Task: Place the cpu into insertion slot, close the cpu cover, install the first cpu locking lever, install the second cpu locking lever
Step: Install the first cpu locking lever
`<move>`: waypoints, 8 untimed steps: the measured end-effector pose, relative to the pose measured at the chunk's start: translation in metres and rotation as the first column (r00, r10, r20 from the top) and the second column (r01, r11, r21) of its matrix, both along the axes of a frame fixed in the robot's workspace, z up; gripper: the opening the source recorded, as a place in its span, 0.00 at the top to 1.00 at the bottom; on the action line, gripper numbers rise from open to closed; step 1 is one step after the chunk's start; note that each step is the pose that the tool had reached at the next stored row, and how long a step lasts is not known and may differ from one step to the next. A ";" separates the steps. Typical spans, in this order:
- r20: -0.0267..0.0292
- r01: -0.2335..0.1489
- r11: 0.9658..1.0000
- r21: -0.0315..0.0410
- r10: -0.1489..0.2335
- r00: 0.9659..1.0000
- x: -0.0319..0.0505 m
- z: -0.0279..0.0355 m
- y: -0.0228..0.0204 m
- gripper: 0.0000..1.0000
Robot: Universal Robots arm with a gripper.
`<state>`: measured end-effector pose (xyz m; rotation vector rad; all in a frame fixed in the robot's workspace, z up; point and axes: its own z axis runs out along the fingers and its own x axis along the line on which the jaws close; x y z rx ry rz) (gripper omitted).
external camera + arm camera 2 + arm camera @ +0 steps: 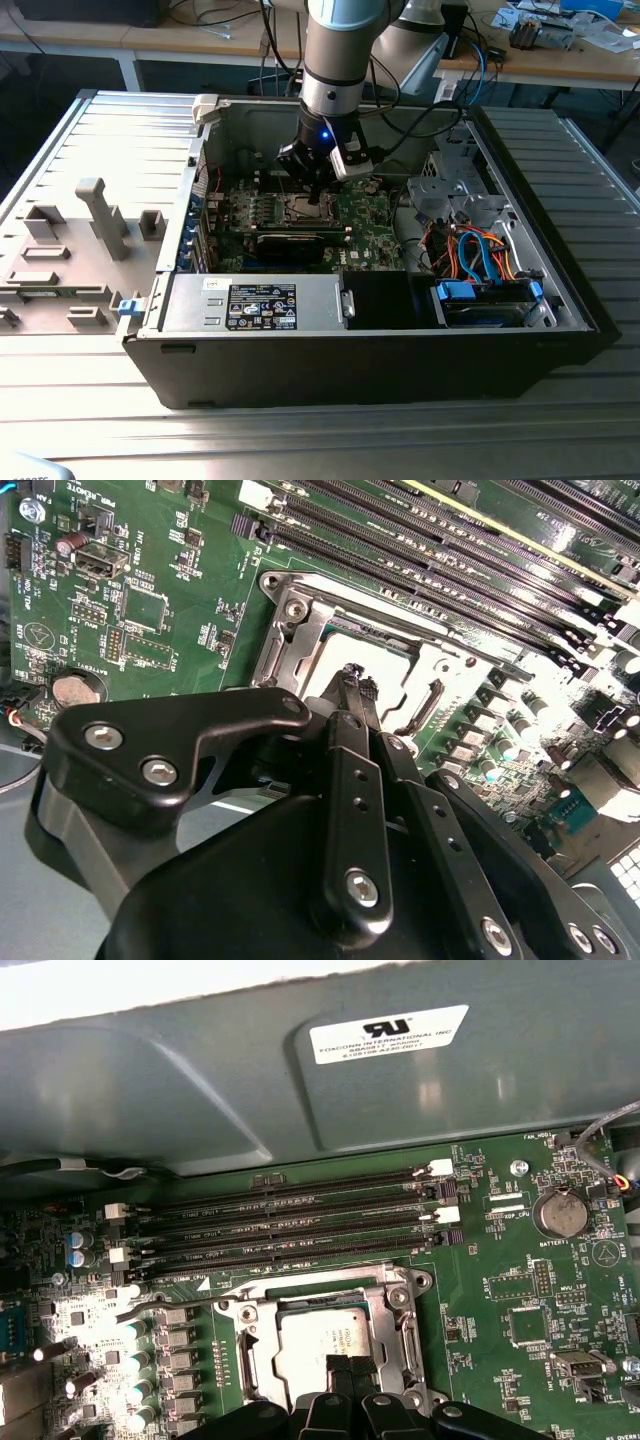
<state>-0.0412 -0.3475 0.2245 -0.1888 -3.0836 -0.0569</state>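
Note:
The cpu [322,1338] lies in the socket on the green motherboard [520,1260], its pale metal top showing through the square opening of the cpu cover [330,1295]. The cover lies flat around the chip. In the second wrist view the cpu cover [400,615] shows as a silvery frame beyond the black fingers. My gripper [350,1366] hangs right over the near edge of the chip, its two thin fingertips pressed together and shut, with nothing visible between them. A thin metal lever rod [160,1307] sticks out sideways from one socket corner. In the exterior view my gripper [316,192] reaches down inside the open case.
Several memory slots [300,1220] run alongside the socket, next to the grey case wall [200,1090]. A coin battery [560,1213] sits on the board. Drive cages and orange and blue cables [470,250] fill the exterior view's right; the power supply [260,300] sits in front.

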 end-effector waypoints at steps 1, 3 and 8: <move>0.000 0.000 1.000 0.000 0.000 1.000 0.0000 0.0000 0.0000 0.89; 0.000 -0.001 1.000 0.000 0.001 1.000 0.0000 0.0000 0.0000 0.89; 0.000 -0.012 1.000 0.000 0.012 1.000 0.0000 0.0000 0.0000 0.89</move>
